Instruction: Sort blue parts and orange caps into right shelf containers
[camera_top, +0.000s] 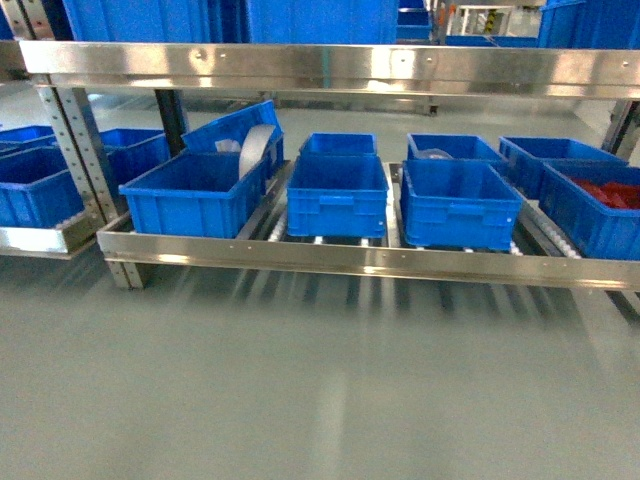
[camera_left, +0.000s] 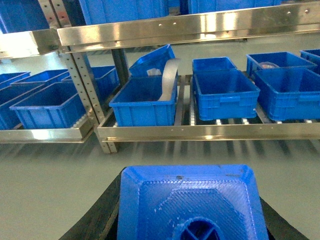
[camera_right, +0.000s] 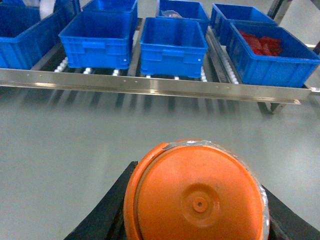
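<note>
Left wrist view puts a blue part (camera_left: 192, 205) right under your lens, filling the bottom of the picture, with the dark fingers (camera_left: 97, 217) of the left gripper (camera_left: 190, 220) pressed against both its sides, so that gripper is closed on the part. Right wrist view gives you the matching sight: an orange cap (camera_right: 195, 195), seen end-on with a small dimple at its centre, sits between the black fingers (camera_right: 107, 210) of the right gripper (camera_right: 195, 210), which is clamped around it.

Beyond both grippers you see bare grey floor (camera_top: 300, 400), streaked with reflections. Farther on stands the steel shelf (camera_top: 350, 258), its lower level a roller bed behind a bright front rail. Head view shows neither gripper, only the shelf.

On that level you have four blue crates in the front row: a left crate (camera_top: 195, 195), a middle crate, a right crate and a far-right crate, each apart from its neighbour. Behind the left one a crate is tilted with a pale curved strip (camera_top: 255, 150) leaning out of it. More crates stand behind the middle and right ones. The far-right crate (camera_top: 590, 210) holds red pieces (camera_top: 610, 192). Past the upright on the left, more blue crates sit on another shelf
</note>
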